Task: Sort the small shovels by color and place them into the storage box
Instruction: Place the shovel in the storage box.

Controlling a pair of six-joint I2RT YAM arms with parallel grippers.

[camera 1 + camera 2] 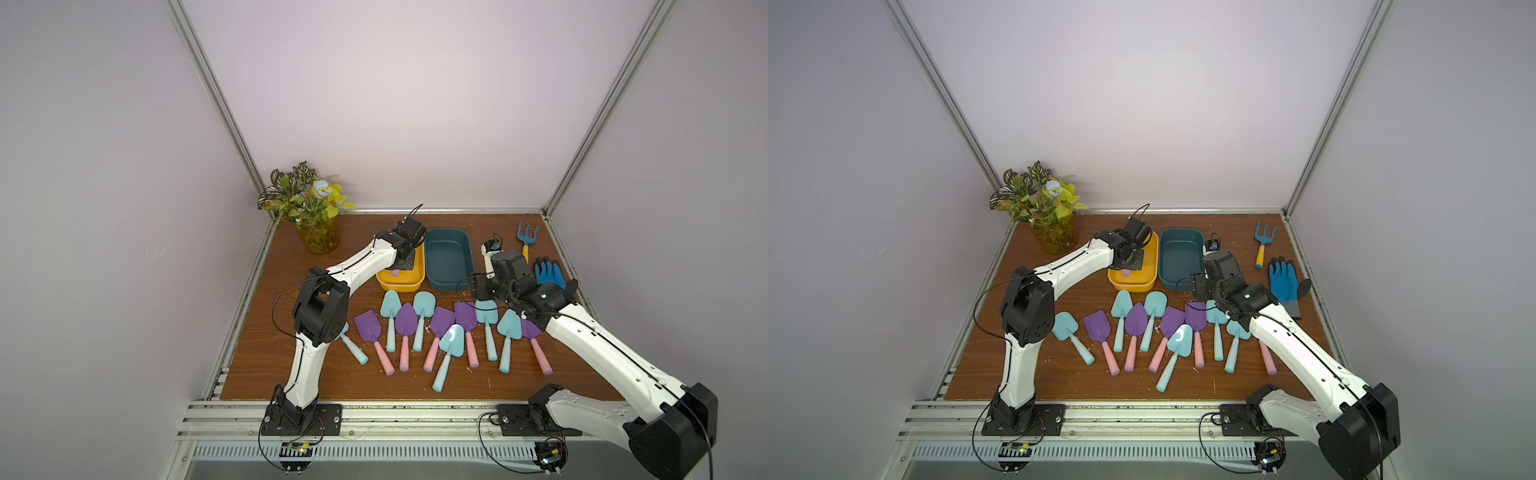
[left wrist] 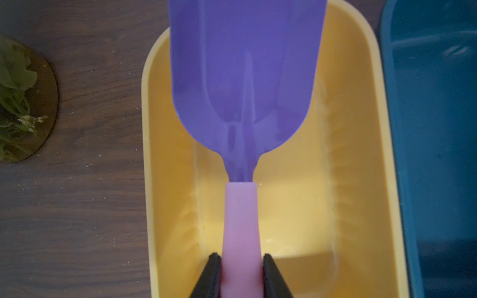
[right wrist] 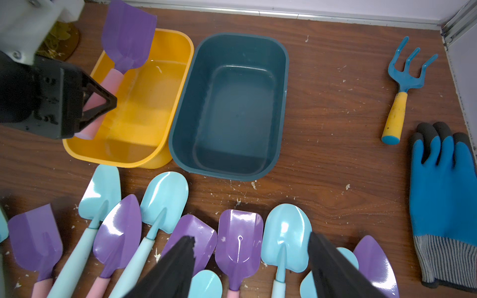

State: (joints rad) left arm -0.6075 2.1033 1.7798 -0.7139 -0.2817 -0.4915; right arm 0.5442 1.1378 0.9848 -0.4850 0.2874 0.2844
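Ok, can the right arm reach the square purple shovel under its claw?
Probably yes: the right claw hangs open above that square purple shovel, nothing seems to lie on it, and the left claw holds another shovel over the yellow box.

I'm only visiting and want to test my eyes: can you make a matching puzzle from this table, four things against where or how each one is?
Things:
1 raised purple shovel
2 teal box
3 rake
4 glove

Descriptions:
A lies flat next to the rake
B gripped by its pink handle over the yellow box
C stands right beside the yellow box
D blue prongs, yellow handle

Pairs: 1-B, 2-C, 3-D, 4-A
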